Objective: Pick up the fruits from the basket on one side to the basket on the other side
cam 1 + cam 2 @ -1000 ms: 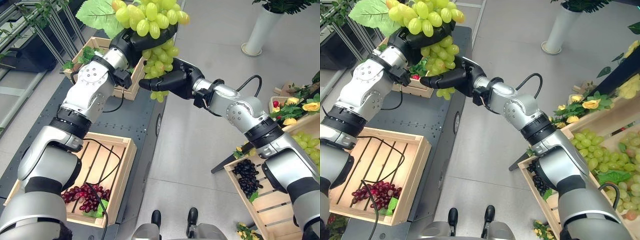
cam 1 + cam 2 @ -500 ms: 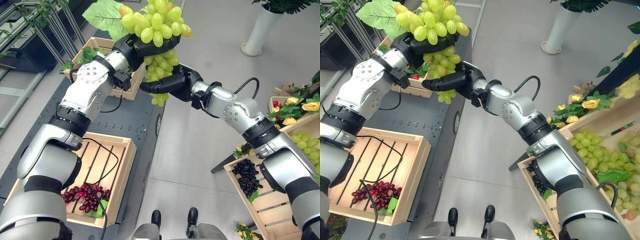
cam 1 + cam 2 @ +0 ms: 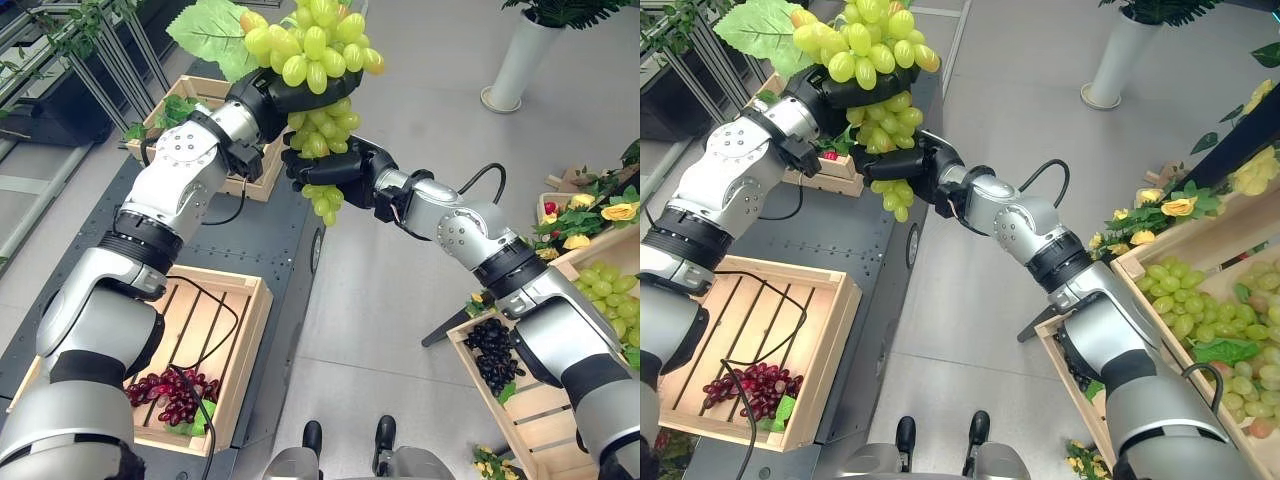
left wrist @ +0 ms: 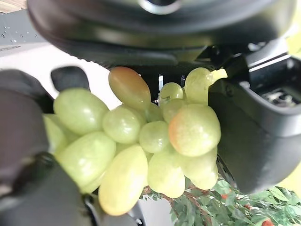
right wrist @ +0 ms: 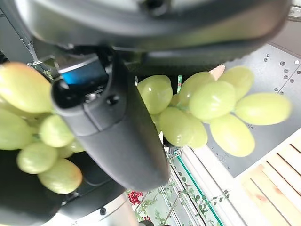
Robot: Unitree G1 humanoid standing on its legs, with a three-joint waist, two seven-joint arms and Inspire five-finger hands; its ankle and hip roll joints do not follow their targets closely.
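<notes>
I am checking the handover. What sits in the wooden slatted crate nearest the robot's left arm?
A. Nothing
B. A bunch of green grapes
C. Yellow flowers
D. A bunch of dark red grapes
D: a bunch of dark red grapes lies in the near corner of the wooden slatted crate.

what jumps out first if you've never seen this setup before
The big bunch of green grapes held high in mid-air, with the left hand curled round its middle and the right hand closing on its lower part. Below on the robot's left sits a wooden crate with red grapes in one corner. On its right, another crate holds dark grapes.
</notes>
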